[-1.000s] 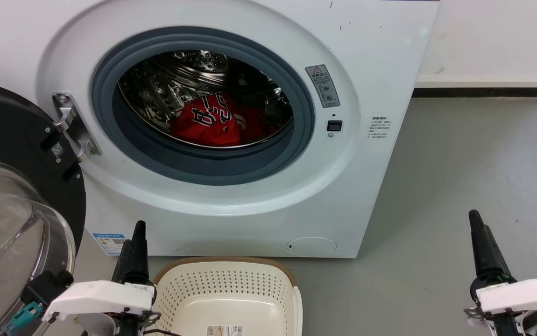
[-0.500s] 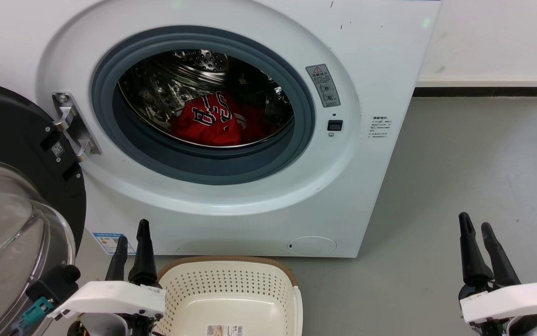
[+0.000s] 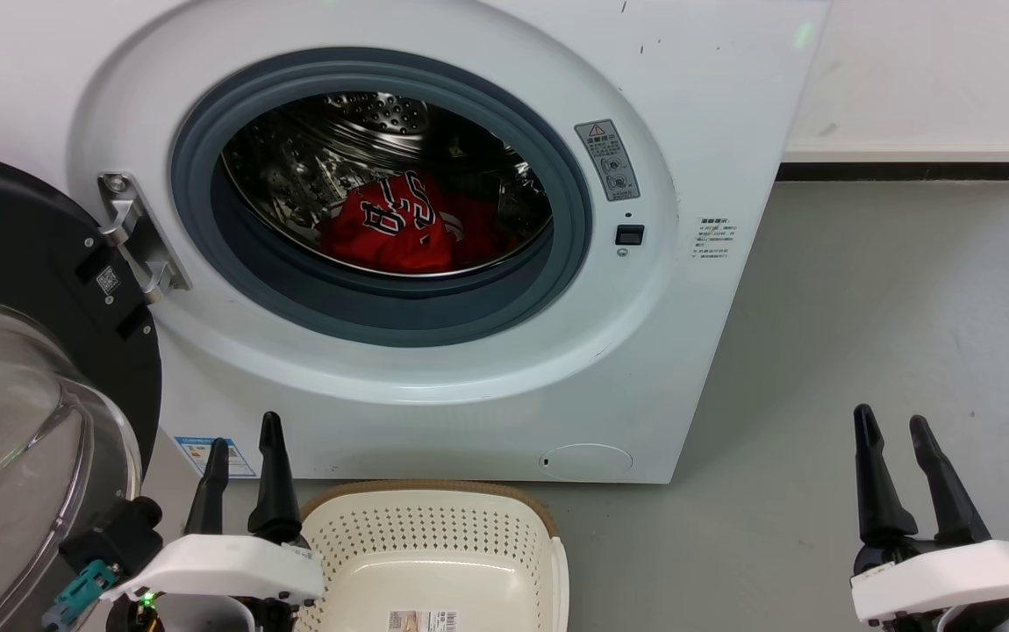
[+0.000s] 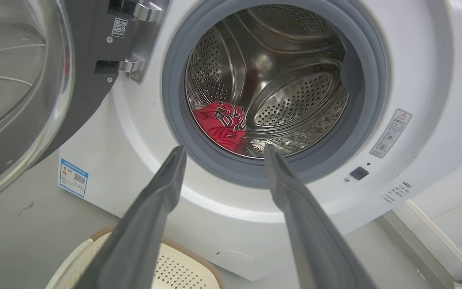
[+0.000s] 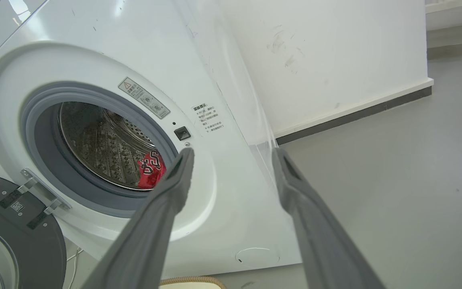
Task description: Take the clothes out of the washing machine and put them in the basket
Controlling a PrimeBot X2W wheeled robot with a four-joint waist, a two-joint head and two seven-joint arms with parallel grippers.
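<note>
Both spread apart: left gripper, right gripper.

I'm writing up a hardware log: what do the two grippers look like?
Left gripper and right gripper: each has two long, tapering dark grey fingers rising from a white shell. A teal connector and a green light sit by the left one's shell.

Inside the washing machine: clothes. On the floor just before it: basket. At its left: door, swung open.
</note>
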